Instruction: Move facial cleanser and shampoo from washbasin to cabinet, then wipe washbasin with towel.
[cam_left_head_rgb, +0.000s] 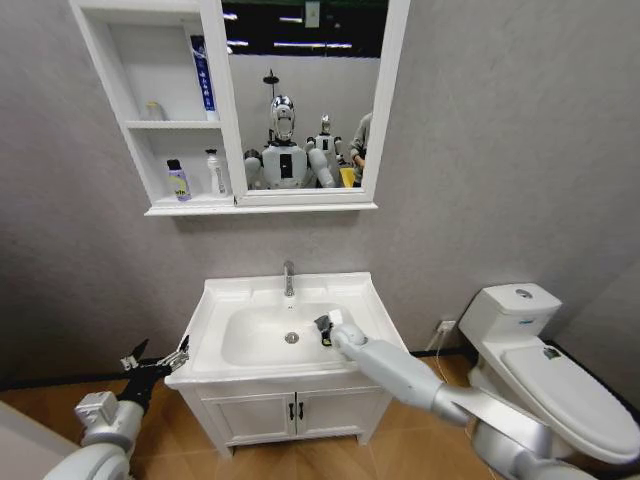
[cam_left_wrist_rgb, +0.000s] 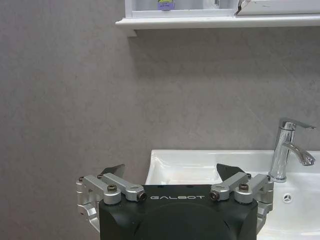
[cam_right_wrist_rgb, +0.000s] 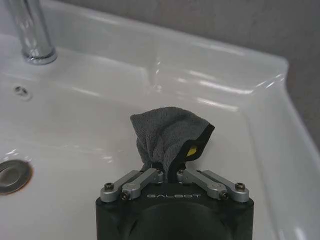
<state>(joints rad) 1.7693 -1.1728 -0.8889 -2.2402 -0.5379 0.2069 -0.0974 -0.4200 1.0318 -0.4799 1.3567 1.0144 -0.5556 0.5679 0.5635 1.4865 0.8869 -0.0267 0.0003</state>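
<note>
My right gripper (cam_left_head_rgb: 326, 334) (cam_right_wrist_rgb: 169, 173) is down in the bowl of the white washbasin (cam_left_head_rgb: 215, 310) (cam_right_wrist_rgb: 225, 75), to the right of the drain (cam_left_head_rgb: 292, 338) (cam_right_wrist_rgb: 9, 175). It is shut on the dark grey towel (cam_left_head_rgb: 321, 323) (cam_right_wrist_rgb: 167, 134), which bunches up from the jaws. My left gripper (cam_left_head_rgb: 156, 360) (cam_left_wrist_rgb: 172, 176) hangs open and empty, off the washbasin's (cam_left_wrist_rgb: 200, 162) left side. On the bottom shelf of the cabinet (cam_left_head_rgb: 260, 207) stand a purple-labelled bottle (cam_left_head_rgb: 178, 182) and a white bottle (cam_left_head_rgb: 215, 172). I cannot tell which is the facial cleanser or the shampoo.
A chrome faucet (cam_left_head_rgb: 289, 277) (cam_left_wrist_rgb: 286, 150) (cam_right_wrist_rgb: 30, 32) rises at the back of the bowl. A blue tube (cam_left_head_rgb: 203, 72) stands on the cabinet's top shelf. A white toilet (cam_left_head_rgb: 545, 370) stands to the right. Below the basin is a two-door cupboard (cam_left_head_rgb: 295, 412).
</note>
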